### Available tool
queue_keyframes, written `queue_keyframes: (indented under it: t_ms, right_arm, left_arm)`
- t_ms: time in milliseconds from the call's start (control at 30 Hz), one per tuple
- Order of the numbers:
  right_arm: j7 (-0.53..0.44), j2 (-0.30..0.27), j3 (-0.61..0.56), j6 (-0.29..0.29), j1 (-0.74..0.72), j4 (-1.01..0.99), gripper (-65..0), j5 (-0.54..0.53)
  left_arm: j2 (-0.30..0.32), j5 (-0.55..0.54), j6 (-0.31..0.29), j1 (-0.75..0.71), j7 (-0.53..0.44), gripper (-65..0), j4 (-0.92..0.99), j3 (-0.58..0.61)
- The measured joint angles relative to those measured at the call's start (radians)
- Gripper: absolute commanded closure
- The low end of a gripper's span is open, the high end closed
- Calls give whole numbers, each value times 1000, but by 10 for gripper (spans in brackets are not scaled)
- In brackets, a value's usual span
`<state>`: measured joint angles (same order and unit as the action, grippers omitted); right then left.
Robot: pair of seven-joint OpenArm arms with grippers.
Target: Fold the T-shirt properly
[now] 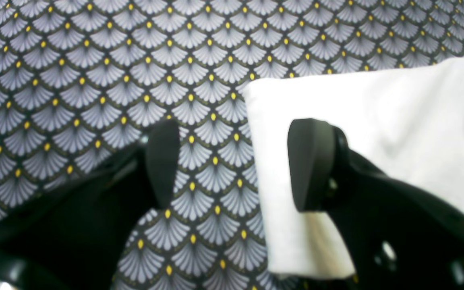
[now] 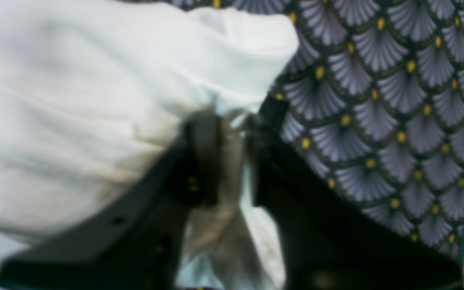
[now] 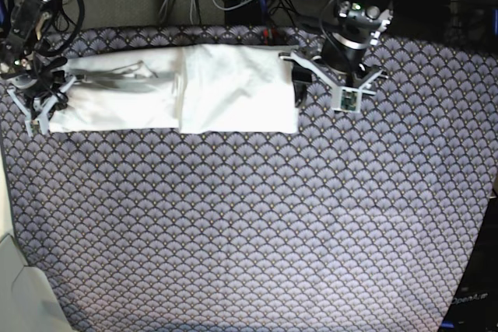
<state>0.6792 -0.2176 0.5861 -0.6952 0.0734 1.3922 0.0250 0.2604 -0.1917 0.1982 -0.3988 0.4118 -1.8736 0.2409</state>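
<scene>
The T-shirt [image 3: 180,88] lies as a long white strip along the far side of the table [image 3: 257,231], which is covered with a fan-pattern cloth. At one end the right hand [image 2: 232,125] has its fingers pressed together on a bunch of the white fabric. At the other end the left hand [image 1: 232,161] is spread wide, one finger [image 1: 310,161] over the shirt's corner, holding nothing.

We see the T-shirt [image 3: 179,89] lying lengthwise along the table's [image 3: 249,223] far edge, our right claw [image 2: 232,121] at one end, left claw [image 1: 232,161] at the other.
</scene>
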Motion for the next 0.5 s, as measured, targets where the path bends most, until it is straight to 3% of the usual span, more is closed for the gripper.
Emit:
queue_keyframes:
  t_ms: [200, 500]
  right_arm:
    - [1, 6, -1, -1, 3, 22, 0, 14]
    - [65, 58, -2, -5, 86, 294, 0, 53]
  left_arm:
    - [0, 0, 0, 14, 0, -412, 0, 0]
    - [0, 1, 4, 14, 1, -412, 0, 0]
